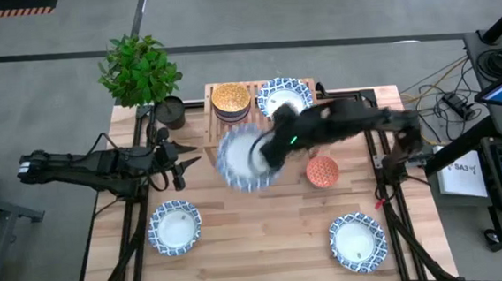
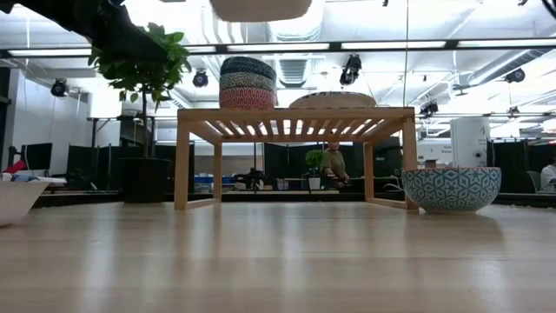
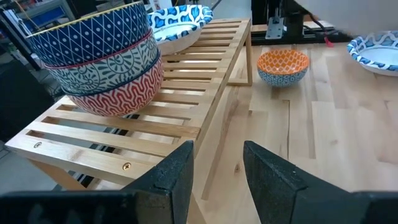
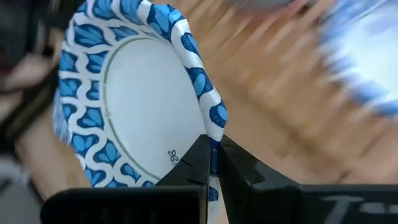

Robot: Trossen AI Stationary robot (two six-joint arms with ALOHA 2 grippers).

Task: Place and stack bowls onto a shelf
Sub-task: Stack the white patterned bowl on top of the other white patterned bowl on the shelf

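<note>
My right gripper (image 4: 212, 162) is shut on a wide blue-rimmed bowl with a white centre (image 1: 246, 157), high above the table just in front of the light-wood shelf (image 1: 262, 113). The bowl's underside (image 2: 261, 7) shows above shelf height in the low view. On the slatted top stand a stack of three small bowls (image 3: 102, 59) and another wide bowl (image 3: 180, 25). A small bowl, orange inside (image 1: 322, 171), rests on the table. My left gripper (image 3: 217, 168) hovers open at the shelf's left end with nothing between its fingers. My right gripper pinches the wide bowl's rim (image 4: 214, 124) between its two fingers, one finger on the white inside and one on the outside. The fingers slant down at it from the table's right. The bowl is lifted clear and tilted, hollow side up.
Two more wide bowls lie on the table, near left (image 1: 175, 227) and near right (image 1: 357, 242). A potted plant (image 1: 140, 68) stands at the far left corner beside the shelf. A person (image 2: 333, 165) shows in the room beyond the table.
</note>
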